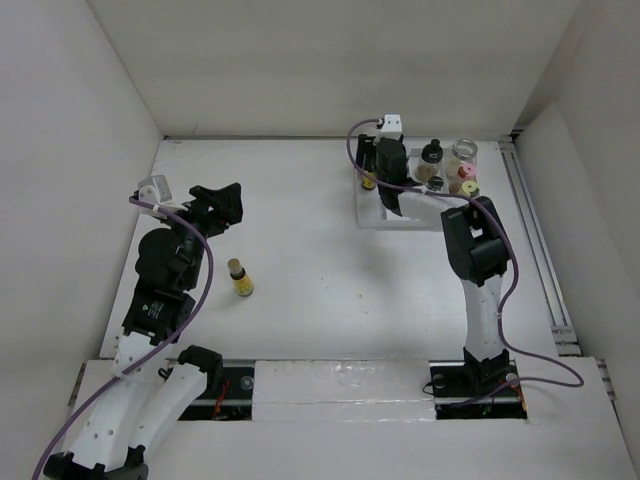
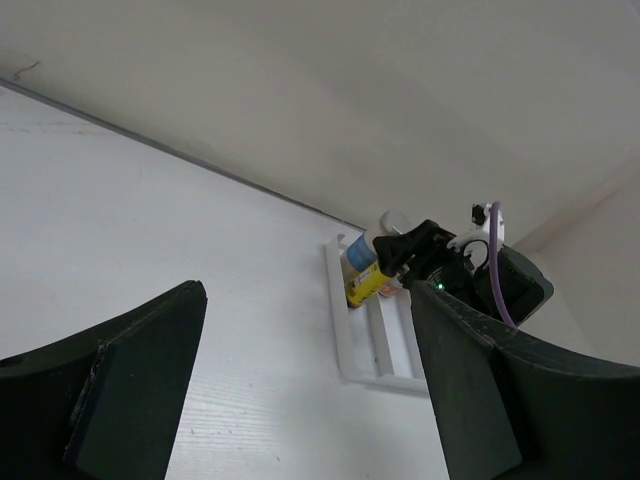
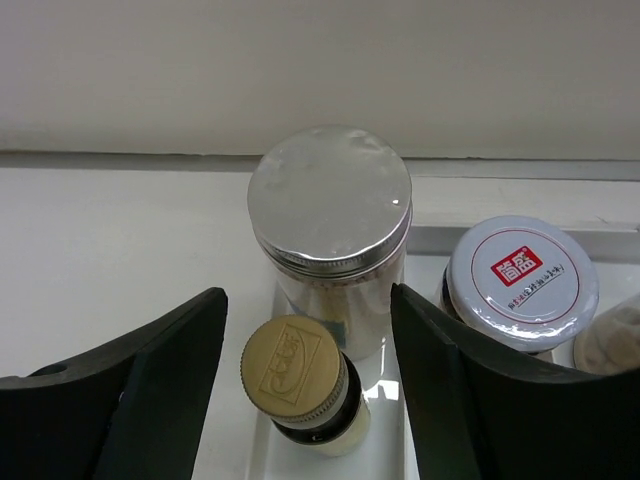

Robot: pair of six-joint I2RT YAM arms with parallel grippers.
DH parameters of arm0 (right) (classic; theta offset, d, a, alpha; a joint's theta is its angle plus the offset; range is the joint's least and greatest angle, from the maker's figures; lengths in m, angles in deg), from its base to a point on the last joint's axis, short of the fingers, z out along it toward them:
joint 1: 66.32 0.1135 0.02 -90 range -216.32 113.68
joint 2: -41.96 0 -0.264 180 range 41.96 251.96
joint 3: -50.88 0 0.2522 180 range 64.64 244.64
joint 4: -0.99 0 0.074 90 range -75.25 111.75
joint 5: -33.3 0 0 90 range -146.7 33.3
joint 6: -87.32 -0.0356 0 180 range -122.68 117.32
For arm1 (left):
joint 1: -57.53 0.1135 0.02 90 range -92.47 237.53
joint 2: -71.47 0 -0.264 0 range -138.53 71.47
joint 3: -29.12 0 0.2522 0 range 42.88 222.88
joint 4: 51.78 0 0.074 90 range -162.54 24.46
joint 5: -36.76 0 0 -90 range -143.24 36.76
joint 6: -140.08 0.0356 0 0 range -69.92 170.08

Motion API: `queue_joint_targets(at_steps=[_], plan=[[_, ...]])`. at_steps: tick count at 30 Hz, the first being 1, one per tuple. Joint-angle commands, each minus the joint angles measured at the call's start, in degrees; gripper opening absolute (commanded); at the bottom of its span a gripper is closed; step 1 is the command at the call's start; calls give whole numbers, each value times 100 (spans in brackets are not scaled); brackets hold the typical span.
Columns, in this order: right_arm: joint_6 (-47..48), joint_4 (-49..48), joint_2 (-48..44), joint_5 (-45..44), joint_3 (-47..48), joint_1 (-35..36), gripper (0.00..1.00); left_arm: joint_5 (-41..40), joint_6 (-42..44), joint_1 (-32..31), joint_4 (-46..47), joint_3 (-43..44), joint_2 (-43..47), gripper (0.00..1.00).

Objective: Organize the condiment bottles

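Observation:
A small yellow-labelled bottle (image 1: 240, 278) stands alone on the table, in front of my open, empty left gripper (image 1: 222, 200) (image 2: 305, 295). My right gripper (image 1: 385, 165) (image 3: 308, 300) is open over the back left of the white tray (image 1: 400, 215). A gold-capped bottle (image 3: 295, 375) stands between its fingers, untouched. A silver-capped jar (image 3: 330, 215) is just behind it, and a red-and-white-capped jar (image 3: 522, 270) to its right. More bottles stand at the tray's right: a black-capped one (image 1: 431, 152), a clear jar (image 1: 462, 152), a pink-capped one (image 1: 466, 172).
White walls close in the table at the back and both sides. A rail (image 1: 540, 250) runs along the right edge. The left wrist view shows the tray (image 2: 385, 345) far off with a yellow-labelled bottle (image 2: 365, 280) and the right gripper (image 2: 430, 255) over it.

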Motion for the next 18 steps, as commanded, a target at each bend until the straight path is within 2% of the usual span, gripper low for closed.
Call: queue_joint_targets(at_steps=[1, 7, 9, 10, 11, 12, 14, 15, 18], plan=[[-84, -327, -267, 32, 102, -78, 72, 44, 91, -16, 351, -34, 15, 79], [-84, -265, -1294, 129, -416, -79, 75, -18, 91, -16, 282, -34, 15, 79], [-84, -317, -1646, 654, -662, -8, 75, -149, 30, -16, 229, 19, 67, 79], [-84, -387, -1952, 1353, -881, 61, 75, -263, 29, -16, 228, 19, 67, 79], [-84, -388, -2060, 1360, -970, 62, 75, -264, 29, -16, 228, 19, 67, 79], [-31, -483, -2121, 2178, -1032, 219, 75, -377, -32, -16, 159, 19, 67, 79], [91, -484, -2122, 3209, -1032, 343, 75, -431, -94, -16, 88, 71, 67, 79], [92, -484, -2070, 4389, -910, 422, 75, -544, -94, -16, 27, 72, 67, 79], [171, -221, -1780, 6048, -654, 825, 73, -904, -234, -16, -52, 72, 129, 80]])
